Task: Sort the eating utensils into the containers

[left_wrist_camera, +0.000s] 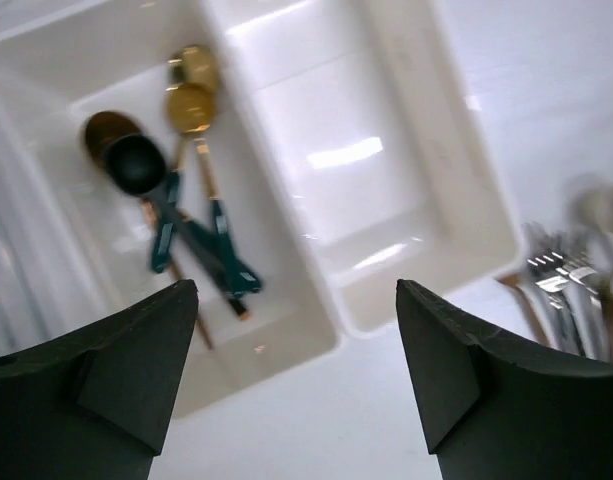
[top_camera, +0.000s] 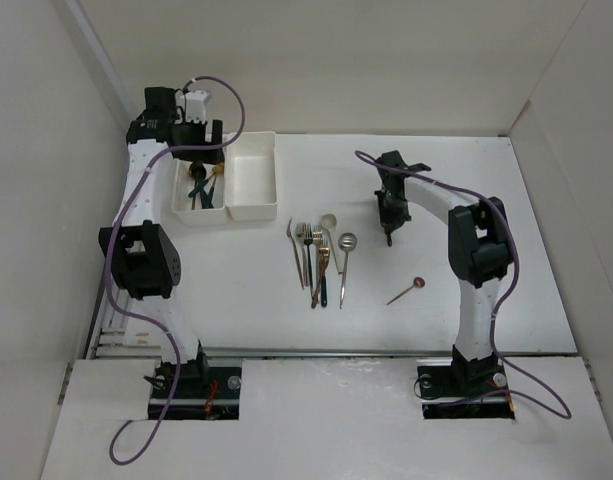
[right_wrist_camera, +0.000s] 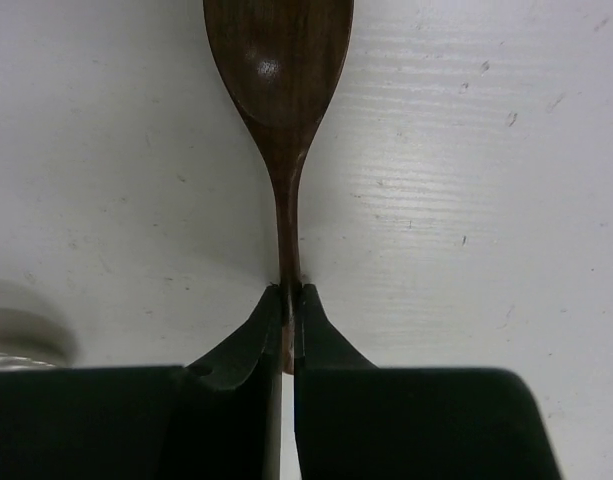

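Observation:
Two joined white containers stand at the far left. The left container (top_camera: 179, 196) (left_wrist_camera: 278, 318) holds several spoons (top_camera: 201, 186) (left_wrist_camera: 191, 150) with dark teal handles and gold or black bowls. The right container (top_camera: 254, 180) (left_wrist_camera: 366, 170) holds nothing. My left gripper (top_camera: 197, 158) (left_wrist_camera: 296, 310) is open and empty, above the left container's far part. My right gripper (top_camera: 388, 233) (right_wrist_camera: 291, 300) is shut on the thin handle of a copper-brown spoon (right_wrist_camera: 279, 70), low over the table. Several forks and spoons (top_camera: 321, 255) (left_wrist_camera: 566, 285) lie in a loose pile mid-table.
Another small copper spoon (top_camera: 408, 290) lies alone, right of the pile and near my right arm. A pale round spoon bowl (right_wrist_camera: 16, 335) shows at the left edge of the right wrist view. White walls enclose the table on three sides.

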{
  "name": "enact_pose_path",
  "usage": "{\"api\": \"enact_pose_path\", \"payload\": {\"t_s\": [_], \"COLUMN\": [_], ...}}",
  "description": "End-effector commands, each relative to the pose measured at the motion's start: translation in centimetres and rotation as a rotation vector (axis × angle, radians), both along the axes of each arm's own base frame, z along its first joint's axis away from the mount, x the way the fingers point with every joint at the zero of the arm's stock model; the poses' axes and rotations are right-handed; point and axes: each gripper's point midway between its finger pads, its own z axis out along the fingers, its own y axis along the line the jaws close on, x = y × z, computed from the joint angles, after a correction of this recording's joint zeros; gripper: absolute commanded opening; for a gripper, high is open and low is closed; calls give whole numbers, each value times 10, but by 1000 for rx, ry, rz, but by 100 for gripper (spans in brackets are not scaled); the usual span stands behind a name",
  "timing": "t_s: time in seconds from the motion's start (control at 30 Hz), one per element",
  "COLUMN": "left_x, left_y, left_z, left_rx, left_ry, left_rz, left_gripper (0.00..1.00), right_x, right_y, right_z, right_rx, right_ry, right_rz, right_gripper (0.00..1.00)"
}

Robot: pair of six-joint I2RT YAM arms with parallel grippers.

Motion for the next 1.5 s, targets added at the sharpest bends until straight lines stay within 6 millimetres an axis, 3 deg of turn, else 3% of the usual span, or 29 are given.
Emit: {"api": "enact_pose_path", "payload": {"t_s": [0.0,0.07,0.1,0.17,0.2,0.3,0.37,0.4,0.53,0.67,0.77,0.83,0.9,1.1,1.27,1.4,1.47], "left_x": [-41,-58,-65,-87,-95,-128,-143,-147,-151,-168,-184,-191,-193,-171,-160,-163,-162], "left_y": [-56,-84,-96,-130,-141,-183,-202,-208,-214,-216,-213,-213,-216,-234,-241,-244,-244], "left_z": [23,30,35,50,58,75,88,91,117,147,168,170,166,147,156,156,153], "left_rx": [-115,-186,-209,-261,-270,-326,-399,-424,-473,-527,-559,-563,-569,-604,-655,-692,-697], "left_ry": [7,5,-1,-22,-40,-60,-72,-69,-116,-188,-278,-287,-273,-197,-215,-192,-185], "left_rz": [-239,-352,-389,-506,-549,-701,-774,-791,-824,-904,-1012,-1048,-1054,-921,-868,-873,-869], "left_gripper": [78,80,80,82,82,85,85,86,86,86,83,82,82,84,84,77,68], "right_x": [29,42,41,43,32,8,-10,-27,-56,-77,-80,-85,-85,-94,-101,-103,-103], "right_y": [18,48,60,96,107,153,175,196,220,221,219,215,214,222,235,244,244], "right_z": [73,125,170,226,266,324,340,346,338,338,331,343,338,347,343,344,344], "right_rx": [76,241,362,604,733,944,947,959,953,946,932,937,933,955,964,969,969], "right_ry": [-234,-363,-452,-576,-635,-750,-785,-784,-763,-771,-765,-793,-785,-788,-764,-761,-761], "right_rz": [-10,4,-40,-4,-32,114,231,314,477,536,524,535,533,563,589,599,599], "right_gripper": [0,0,0,0,0,0,0,0,0,0,0,0,0,0,0,0,0]}}
